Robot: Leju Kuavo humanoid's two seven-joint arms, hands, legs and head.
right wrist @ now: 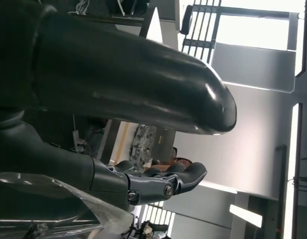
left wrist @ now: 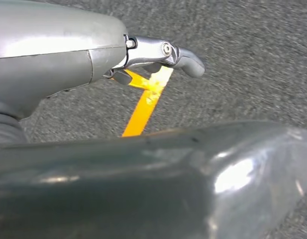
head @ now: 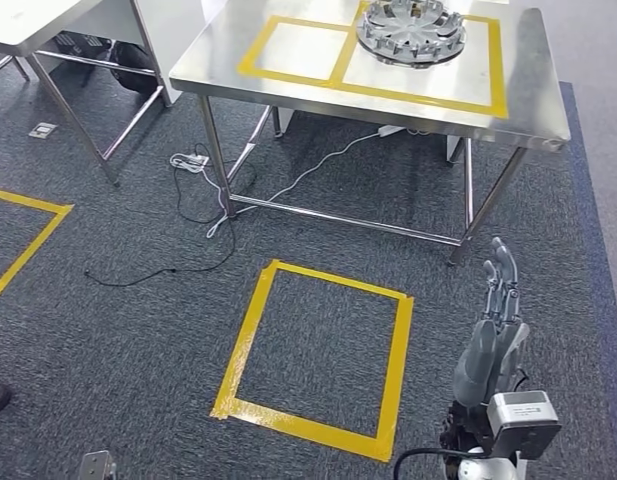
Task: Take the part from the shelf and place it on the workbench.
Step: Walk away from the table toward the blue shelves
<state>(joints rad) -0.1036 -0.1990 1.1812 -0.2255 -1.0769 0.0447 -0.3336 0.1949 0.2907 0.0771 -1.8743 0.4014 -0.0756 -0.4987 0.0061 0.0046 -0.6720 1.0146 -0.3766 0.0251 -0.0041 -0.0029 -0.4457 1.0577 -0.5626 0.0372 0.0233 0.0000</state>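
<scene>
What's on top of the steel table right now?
A round grey metal part sits on the steel table, inside the right-hand box of yellow tape. The left box looks bare. The table's far edge is cut off, so anything there is unseen.

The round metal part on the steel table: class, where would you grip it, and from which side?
Grip the round metal part at its near outer rim, coming from the table's front edge. It lies flat with ribs radiating outward, so the rim likely gives the fingers a hold.
</scene>
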